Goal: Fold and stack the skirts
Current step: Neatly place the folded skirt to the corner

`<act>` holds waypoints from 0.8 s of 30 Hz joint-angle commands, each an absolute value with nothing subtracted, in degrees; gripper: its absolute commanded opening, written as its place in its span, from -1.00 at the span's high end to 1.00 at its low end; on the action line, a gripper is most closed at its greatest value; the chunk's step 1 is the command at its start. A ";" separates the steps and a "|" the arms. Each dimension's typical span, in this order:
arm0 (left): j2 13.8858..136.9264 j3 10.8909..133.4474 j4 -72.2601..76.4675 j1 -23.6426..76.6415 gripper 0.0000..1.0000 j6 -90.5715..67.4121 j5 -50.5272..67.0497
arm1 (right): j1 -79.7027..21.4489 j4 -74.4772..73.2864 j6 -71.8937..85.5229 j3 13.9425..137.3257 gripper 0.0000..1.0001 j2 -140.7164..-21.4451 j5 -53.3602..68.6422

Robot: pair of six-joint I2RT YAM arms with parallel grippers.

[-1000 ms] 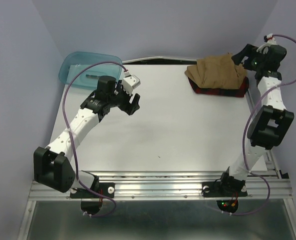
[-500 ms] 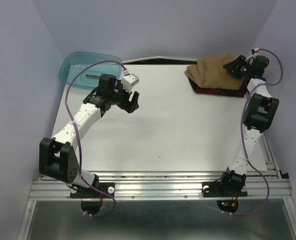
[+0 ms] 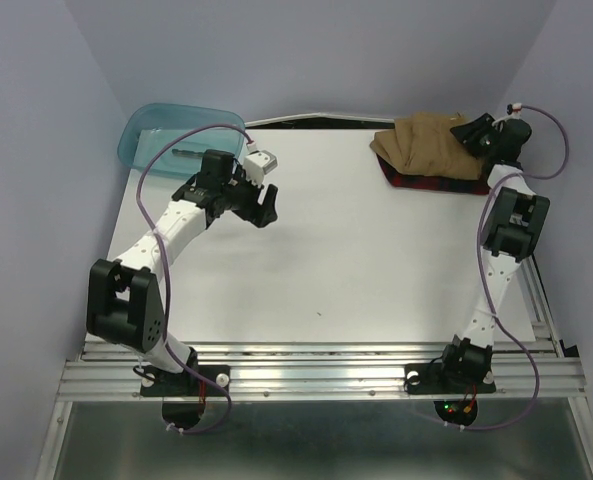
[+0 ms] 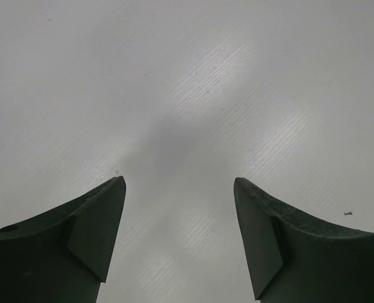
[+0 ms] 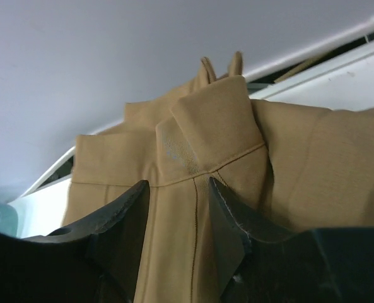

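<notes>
Top external, tub: the tub (image 3: 176, 135) sits at the far left corner of the bench (image 3: 356, 260), well apart from the cloth. You have no need of it.
Left gripper: your left gripper (image 3: 266, 205) hangs over bare bench left of centre, jaws spread wide and holding nothing. I judge it is placed there to stay out of the stack's way.
Skirts: the tan skirt (image 3: 431, 148) lies folded on top of the plaid skirt (image 3: 436, 182) at the far right corner. Only a red-and-dark strip of the plaid one shows along the near edge. From that, your stack looks made, or nearly so.
Right gripper: your right gripper (image 3: 473, 133) is at the tan skirt's right end, jaws narrowly parted. No cloth shows nipped between them. It probably sits there to tidy that end.
Left wrist adds: it confirms the wide spread and shows nothing but bench beneath the fingers. No skirt appears.
Right wrist adds: you see a turned-up flap and a stitched seam on the tan skirt, straight ahead of the gap. These are too small to make out from above. The plaid skirt is hidden here.
Top external adds: only this view shows you one skirt on the other, and both arms well apart.
</notes>
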State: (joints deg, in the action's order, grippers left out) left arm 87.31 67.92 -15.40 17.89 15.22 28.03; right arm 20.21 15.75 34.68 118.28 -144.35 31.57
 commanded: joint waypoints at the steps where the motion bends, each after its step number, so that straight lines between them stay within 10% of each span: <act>1: 88.24 71.54 -15.47 16.96 -0.62 14.41 29.44 | 21.26 17.58 35.51 117.43 0.04 -146.60 27.26; 7: 87.02 71.28 -14.86 16.61 -0.62 13.54 29.53 | 21.80 16.70 35.16 116.37 0.00 -143.53 26.45; 14: 80.79 66.02 -11.69 13.19 -0.69 11.17 30.06 | 21.80 7.50 29.28 114.62 -0.98 -132.64 28.64; 24: 75.94 64.95 -11.25 8.44 -0.83 13.88 23.21 | 21.80 -14.83 9.25 91.95 -1.00 -106.54 34.27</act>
